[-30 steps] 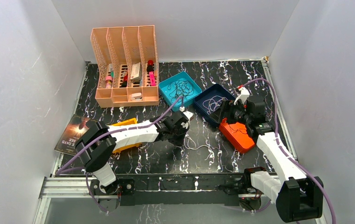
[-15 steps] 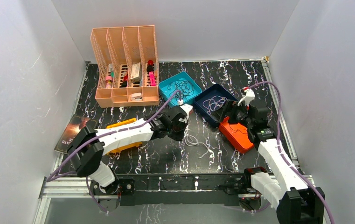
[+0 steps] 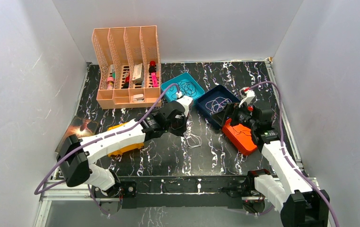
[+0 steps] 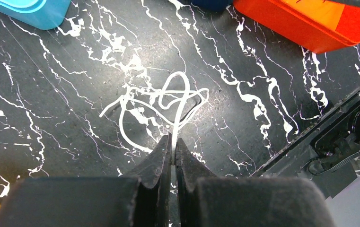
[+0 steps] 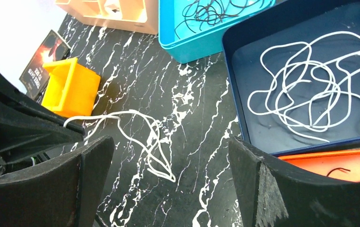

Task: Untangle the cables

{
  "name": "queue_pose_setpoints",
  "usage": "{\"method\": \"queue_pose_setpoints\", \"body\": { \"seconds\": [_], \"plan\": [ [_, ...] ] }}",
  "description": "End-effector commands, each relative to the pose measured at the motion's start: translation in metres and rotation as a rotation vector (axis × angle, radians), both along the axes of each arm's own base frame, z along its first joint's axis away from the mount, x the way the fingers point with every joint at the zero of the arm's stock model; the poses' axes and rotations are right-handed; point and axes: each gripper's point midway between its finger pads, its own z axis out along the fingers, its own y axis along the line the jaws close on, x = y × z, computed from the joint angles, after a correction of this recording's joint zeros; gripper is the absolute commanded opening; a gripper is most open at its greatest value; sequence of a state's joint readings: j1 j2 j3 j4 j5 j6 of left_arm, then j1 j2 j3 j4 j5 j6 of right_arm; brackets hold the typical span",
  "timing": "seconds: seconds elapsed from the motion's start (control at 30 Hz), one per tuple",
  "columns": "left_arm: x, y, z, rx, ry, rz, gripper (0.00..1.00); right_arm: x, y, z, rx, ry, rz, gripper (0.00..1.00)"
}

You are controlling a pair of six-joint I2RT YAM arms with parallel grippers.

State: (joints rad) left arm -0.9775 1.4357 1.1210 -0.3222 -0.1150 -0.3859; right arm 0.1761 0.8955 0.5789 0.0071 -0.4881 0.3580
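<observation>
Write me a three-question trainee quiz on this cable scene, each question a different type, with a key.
1. True or false: the left gripper is shut on the loose white cable.
2. What colour is the tray that holds the black cables? A teal, B yellow, C pink.
3. Fill in: the right gripper has its jaws ____.
Key: 1 true; 2 A; 3 open.

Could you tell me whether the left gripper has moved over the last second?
Yes: the left gripper, pinching a white cable, has shifted away from the near edge, closer to the teal tray.
</observation>
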Motion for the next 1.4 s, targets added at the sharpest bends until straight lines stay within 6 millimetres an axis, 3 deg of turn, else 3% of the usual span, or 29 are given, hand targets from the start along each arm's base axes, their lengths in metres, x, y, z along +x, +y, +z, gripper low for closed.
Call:
{"method": "queue_pose_setpoints", "body": {
  "seconds": [0.0,0.43,0.67,0.97,1.17,1.37],
  "plan": [
    [0.007,0.004,0.041,-0.049,-0.081,0.024,0.0,-0.003,0.01,0.027,0.014,-0.143,0.096,0.98],
    [0.02,0.02,0.079,-0.053,-0.154,0.051,0.0,-0.02,0.057,0.034,0.006,-0.219,0.234,0.98],
    [0.021,0.017,0.102,-0.087,-0.191,0.021,0.0,-0.03,0.052,0.066,0.069,-0.439,0.208,0.98],
    [0.017,0.008,0.116,-0.146,-0.213,-0.029,0.0,-0.059,0.069,0.075,0.125,-0.538,0.404,0.96],
    [0.012,0.002,0.132,-0.201,-0.226,-0.064,0.0,-0.039,0.085,0.069,0.122,-0.512,0.391,0.95],
    [0.01,0.001,0.148,-0.233,-0.242,-0.078,0.0,-0.032,0.115,0.073,0.137,-0.527,0.454,0.93]
  ]
}}
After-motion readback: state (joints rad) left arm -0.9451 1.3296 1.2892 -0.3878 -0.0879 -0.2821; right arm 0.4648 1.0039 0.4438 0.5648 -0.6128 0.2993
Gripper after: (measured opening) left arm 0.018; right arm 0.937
